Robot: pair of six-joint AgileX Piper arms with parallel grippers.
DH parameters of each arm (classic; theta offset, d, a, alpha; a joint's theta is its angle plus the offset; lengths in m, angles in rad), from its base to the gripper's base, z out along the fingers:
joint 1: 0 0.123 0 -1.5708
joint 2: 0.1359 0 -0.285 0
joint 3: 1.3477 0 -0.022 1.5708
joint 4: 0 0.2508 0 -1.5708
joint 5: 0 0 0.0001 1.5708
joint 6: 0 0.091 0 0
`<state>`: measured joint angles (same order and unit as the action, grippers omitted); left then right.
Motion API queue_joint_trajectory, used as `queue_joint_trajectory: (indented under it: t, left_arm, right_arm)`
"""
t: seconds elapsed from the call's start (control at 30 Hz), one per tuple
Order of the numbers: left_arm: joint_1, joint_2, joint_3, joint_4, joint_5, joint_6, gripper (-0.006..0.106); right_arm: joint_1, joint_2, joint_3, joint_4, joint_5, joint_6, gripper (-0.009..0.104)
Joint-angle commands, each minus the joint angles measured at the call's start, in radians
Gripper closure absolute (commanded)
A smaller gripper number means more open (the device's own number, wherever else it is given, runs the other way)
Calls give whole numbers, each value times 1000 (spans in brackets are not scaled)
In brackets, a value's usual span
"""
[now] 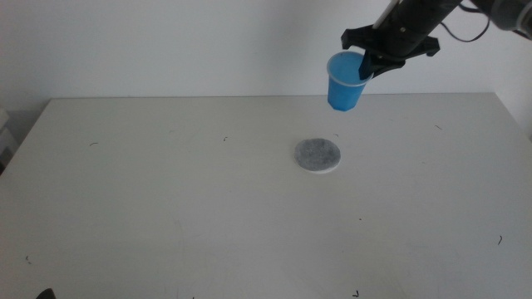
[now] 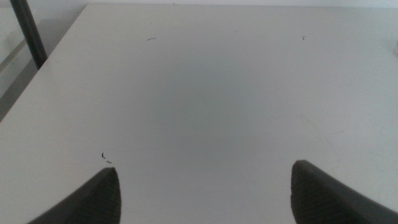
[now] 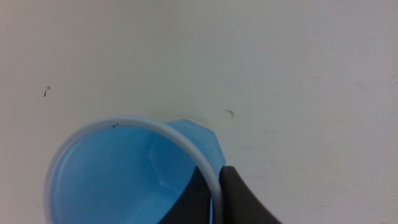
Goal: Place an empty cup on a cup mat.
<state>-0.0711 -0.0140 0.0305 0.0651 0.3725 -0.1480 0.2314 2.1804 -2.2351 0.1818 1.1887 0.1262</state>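
A bright blue cup hangs in the air above the table's far right part, upright and slightly tilted. My right gripper is shut on the cup's rim, one jaw inside and one outside. The right wrist view looks down into the cup, which is empty, with its pale rim pinched by my right gripper. On the table, below and a little left of the cup, lies the round mottled grey cup mat. My left gripper stands open over bare table, out of the middle view.
The white table carries small dark specks and nothing else apart from the mat. A dark post stands beyond the table's edge in the left wrist view.
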Motion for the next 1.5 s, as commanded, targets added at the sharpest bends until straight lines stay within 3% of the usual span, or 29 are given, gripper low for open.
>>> queue_joint_trajectory:
  t: [0.0, 1.2, 1.33, 1.47]
  left_arm:
    - [1, -3, -6, 0, -67, -11, -5]
    - [1, -3, -6, 0, -67, -11, -5]
    - [1, -3, -6, 0, -67, -11, -5]
    - [1, -3, -6, 0, -67, -11, -5]
  right_arm:
    - [24, -36, -40, -1, -38, 2, 94]
    - [74, 137, -35, -17, -28, -30, 94]
    - [75, 137, -35, -15, -28, -54, 89]
    - [75, 137, -35, -12, -30, -53, 77]
